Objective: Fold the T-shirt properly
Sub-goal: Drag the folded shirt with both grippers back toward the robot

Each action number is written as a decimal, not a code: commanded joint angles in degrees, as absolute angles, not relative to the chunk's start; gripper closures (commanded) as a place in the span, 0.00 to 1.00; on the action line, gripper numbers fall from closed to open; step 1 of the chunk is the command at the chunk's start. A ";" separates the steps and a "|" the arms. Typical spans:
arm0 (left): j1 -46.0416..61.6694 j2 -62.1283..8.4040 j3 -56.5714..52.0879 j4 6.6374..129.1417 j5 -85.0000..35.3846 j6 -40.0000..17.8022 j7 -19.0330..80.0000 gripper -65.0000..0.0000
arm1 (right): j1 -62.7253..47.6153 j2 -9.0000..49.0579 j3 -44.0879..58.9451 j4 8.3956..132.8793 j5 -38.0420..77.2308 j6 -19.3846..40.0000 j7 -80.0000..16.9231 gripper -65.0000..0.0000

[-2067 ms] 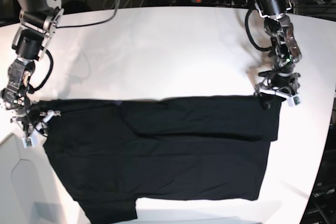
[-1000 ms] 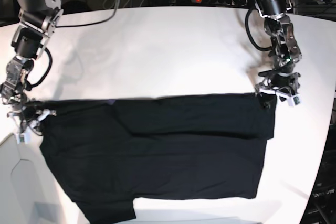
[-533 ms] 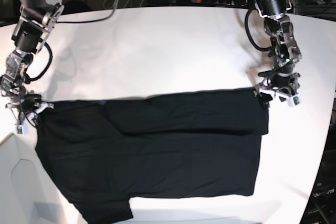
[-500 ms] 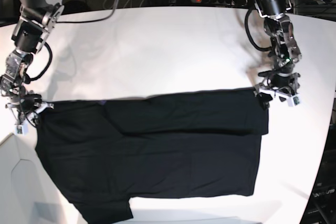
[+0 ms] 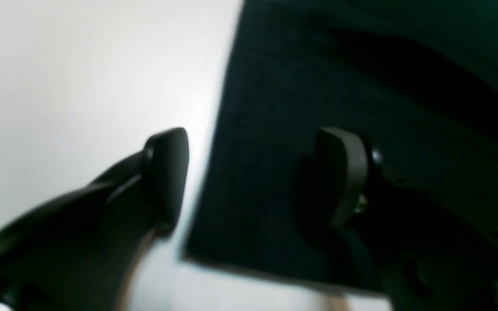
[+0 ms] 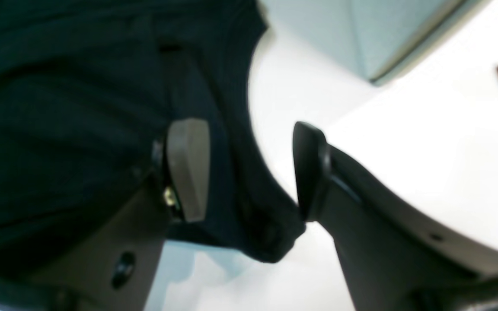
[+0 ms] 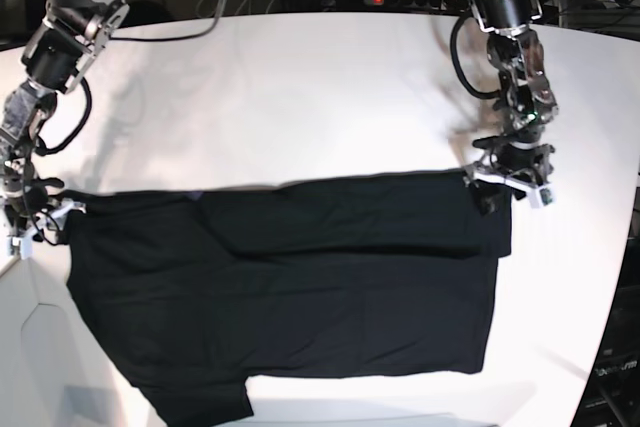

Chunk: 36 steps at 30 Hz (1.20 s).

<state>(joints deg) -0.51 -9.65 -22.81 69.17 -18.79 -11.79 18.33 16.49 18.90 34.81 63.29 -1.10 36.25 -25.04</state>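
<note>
At far left of the base view, my right gripper point(image 7: 28, 230) is spread open, one finger over the T-shirt point(image 7: 290, 287), one over the white table point(image 7: 300, 97), nothing held. Shirt lies flat across the near table, folded strip along its top. Far right, my left gripper point(image 7: 508, 185) is open too, straddling the shirt's corner, gripping nothing.

Both arms low, end effectors spread

Left end effector point(image 7: 508, 185) at 3 o'clock of the base view, right end effector point(image 7: 28, 223) at 9 o'clock; each points down, fingers parted, with nothing clamped between them in the wrist views.
</note>
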 commanded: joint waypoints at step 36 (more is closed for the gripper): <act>7.43 -11.30 -29.58 86.20 -19.21 -12.18 30.55 1.00 | 4.00 19.38 35.12 76.00 -0.13 40.00 -27.74 1.00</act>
